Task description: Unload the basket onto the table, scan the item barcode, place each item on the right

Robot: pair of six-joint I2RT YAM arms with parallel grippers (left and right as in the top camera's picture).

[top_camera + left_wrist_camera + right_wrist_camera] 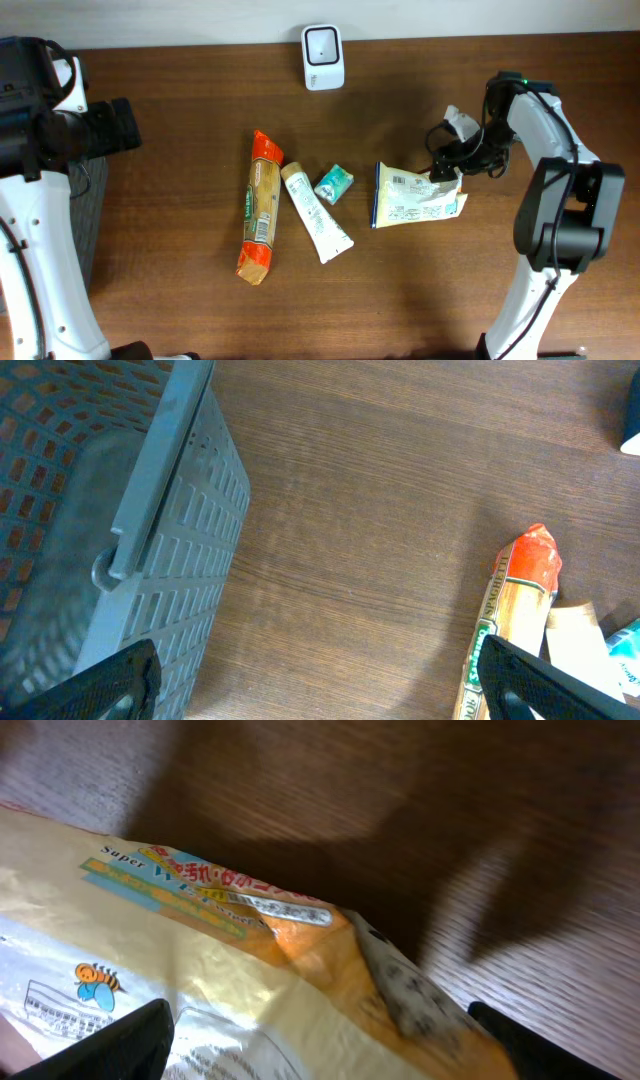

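The brown wooden table [180, 120] in front of me carries a small white scanner [323, 57] standing at its far edge. Mid-table lies a long biscuit packet [260, 207] with orange ends. Just to its right a white tube [316, 213] lies aslant, with a little teal sachet [334, 184] close beside the tube. Further right, apart from these, a yellow-and-white pouch [415, 196] lies flat. On my left a grey perforated basket [170, 550] seems to rest on the table's edge.
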